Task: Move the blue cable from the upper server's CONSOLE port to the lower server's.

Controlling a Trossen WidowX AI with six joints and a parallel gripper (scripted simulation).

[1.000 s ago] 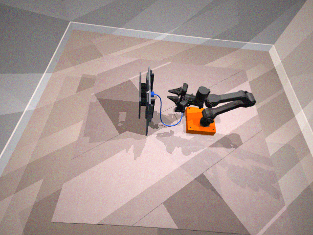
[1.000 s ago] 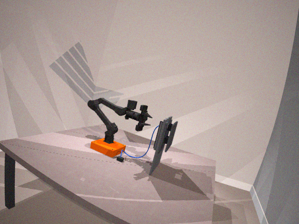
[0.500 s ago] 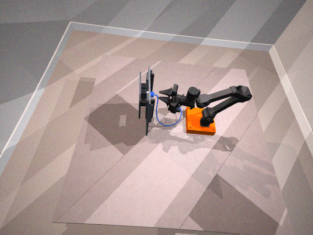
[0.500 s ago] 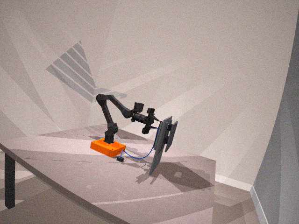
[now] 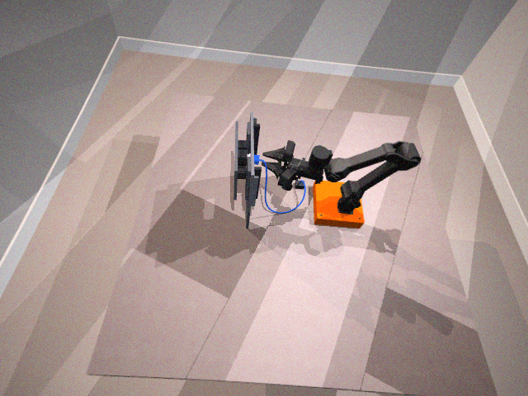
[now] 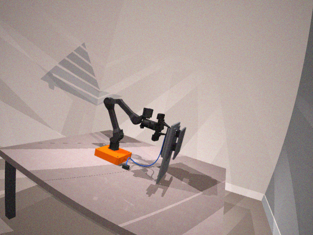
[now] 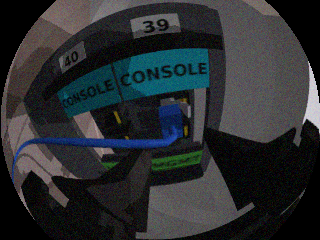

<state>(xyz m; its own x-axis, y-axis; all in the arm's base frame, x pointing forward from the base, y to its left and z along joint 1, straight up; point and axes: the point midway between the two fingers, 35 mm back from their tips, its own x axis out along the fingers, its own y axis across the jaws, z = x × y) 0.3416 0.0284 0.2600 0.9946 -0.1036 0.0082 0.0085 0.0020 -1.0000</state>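
The blue plug [image 5: 256, 159] [image 7: 170, 120] sits in the port under the larger CONSOLE label [image 7: 165, 75], on the unit marked 39. Its blue cable [image 5: 281, 212] [image 6: 145, 165] [image 7: 90, 143] loops away from it. A second CONSOLE label [image 7: 89, 96] is on the unit marked 40, to the left in the wrist view; the port there has no plug visible. My gripper [image 5: 262, 158] [image 6: 167, 130] [image 7: 178, 139] is open, with no plug between its fingers. The fingertips stand just in front of the plug, one to each side. The plug's tab is hard to make out.
The upright grey rack [image 5: 252, 128] [image 6: 165, 159] stands in front of the arm's orange base [image 5: 337, 205] [image 6: 111, 154]. A small black block [image 5: 299, 184] [image 6: 125, 167] at the cable's other end lies beside the base. A green MGMT label [image 7: 177, 160] is below the plug in the wrist view.
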